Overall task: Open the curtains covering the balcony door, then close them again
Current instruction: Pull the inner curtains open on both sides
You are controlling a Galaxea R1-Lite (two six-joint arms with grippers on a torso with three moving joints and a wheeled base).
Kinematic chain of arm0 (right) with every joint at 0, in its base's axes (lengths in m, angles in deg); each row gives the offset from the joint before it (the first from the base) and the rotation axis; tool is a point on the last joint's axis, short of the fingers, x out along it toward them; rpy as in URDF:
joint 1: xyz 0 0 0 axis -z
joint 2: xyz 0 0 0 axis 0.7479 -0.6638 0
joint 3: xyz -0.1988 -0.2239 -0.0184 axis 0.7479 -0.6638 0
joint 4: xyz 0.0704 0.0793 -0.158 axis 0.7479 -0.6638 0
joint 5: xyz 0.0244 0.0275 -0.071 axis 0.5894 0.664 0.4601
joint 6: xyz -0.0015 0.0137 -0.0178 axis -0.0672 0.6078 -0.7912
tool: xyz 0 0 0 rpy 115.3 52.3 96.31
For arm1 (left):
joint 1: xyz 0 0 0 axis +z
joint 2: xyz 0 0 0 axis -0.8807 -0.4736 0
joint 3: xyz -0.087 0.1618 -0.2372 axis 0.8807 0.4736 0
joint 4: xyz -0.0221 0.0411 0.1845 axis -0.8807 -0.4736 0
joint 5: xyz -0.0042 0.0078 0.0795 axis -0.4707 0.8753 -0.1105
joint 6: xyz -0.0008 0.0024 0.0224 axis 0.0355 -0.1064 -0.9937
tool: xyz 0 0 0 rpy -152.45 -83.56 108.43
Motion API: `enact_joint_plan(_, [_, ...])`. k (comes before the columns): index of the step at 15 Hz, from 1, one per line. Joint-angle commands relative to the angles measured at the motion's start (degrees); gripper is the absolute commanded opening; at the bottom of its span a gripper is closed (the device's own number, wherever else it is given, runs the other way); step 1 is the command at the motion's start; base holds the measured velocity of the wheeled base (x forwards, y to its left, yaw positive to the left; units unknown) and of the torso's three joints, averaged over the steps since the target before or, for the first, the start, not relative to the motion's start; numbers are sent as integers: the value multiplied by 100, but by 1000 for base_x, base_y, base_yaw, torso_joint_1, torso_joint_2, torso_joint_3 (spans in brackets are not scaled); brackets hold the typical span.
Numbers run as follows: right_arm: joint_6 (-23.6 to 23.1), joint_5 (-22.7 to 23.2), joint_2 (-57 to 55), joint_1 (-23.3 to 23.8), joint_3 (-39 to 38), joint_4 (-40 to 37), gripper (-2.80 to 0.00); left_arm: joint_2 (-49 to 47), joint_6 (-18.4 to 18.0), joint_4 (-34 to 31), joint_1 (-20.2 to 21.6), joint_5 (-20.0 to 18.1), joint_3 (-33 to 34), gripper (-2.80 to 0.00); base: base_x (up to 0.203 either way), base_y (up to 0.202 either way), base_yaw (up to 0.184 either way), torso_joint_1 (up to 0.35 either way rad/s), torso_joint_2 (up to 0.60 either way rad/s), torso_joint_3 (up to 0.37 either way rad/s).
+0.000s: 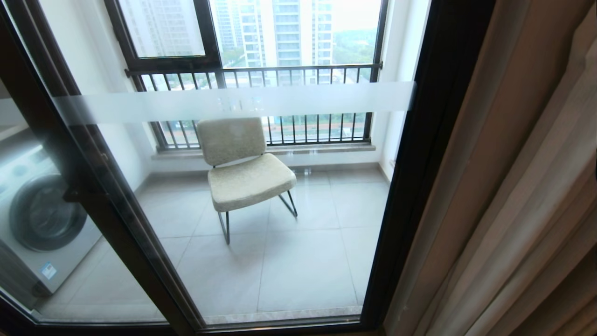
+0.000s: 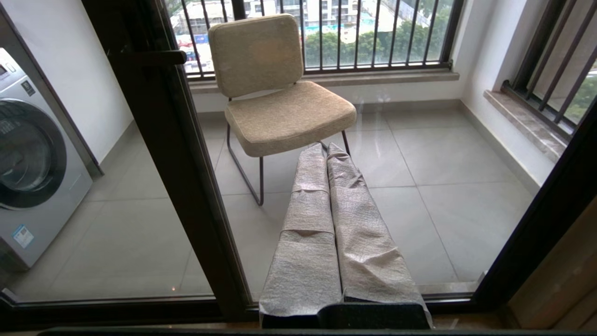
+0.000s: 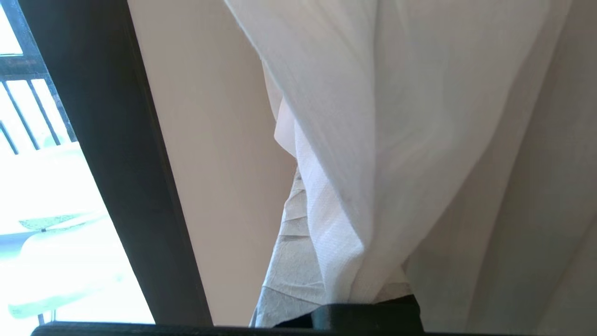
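Your right gripper [image 3: 298, 261] is sitting closed, its fingers buried in the sheer white fold of the curtains [image 1: 522, 186], which are hanging bunched to the right of the balcony door [image 1: 261, 196]. Your left gripper [image 2: 326, 154], closed and empty, is pointing at the chair [image 1: 242, 168] beyond the glass.

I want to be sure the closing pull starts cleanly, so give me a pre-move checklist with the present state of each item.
1. Balcony door uncovered: ok, glass fully exposed in the head view.
2. Curtains gathered at the right side: ok.
3. Right claw at the fabric: ok, shut with white sheer draped over its fingers; whether the thick layer is also caught, cannot tell.
4. Left claw out of the way: ok, shut, empty, pointing at the glass.
5. Chair and washing machine clear of the pull: ok, both behind the glass.
6. Curtain rail free to slide: cannot tell, out of view.
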Motion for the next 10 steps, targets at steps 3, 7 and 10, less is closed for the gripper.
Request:
enact_joint_plan(3, [13, 17, 74, -8, -21, 9, -280, 2, -1, 3, 6, 3, 0, -280, 0, 0, 0, 0, 0, 0])
enact_joint_plan(7, [13, 25, 65, -12, -39, 0, -280, 2, -1, 3, 0, 3, 0, -280, 0, 0, 0, 0, 0, 0])
enact_joint_plan(10, [13, 43, 82, -14, -39, 61, 0, 2, -1, 3, 3, 3, 0, -280, 0, 0, 0, 0, 0, 0])
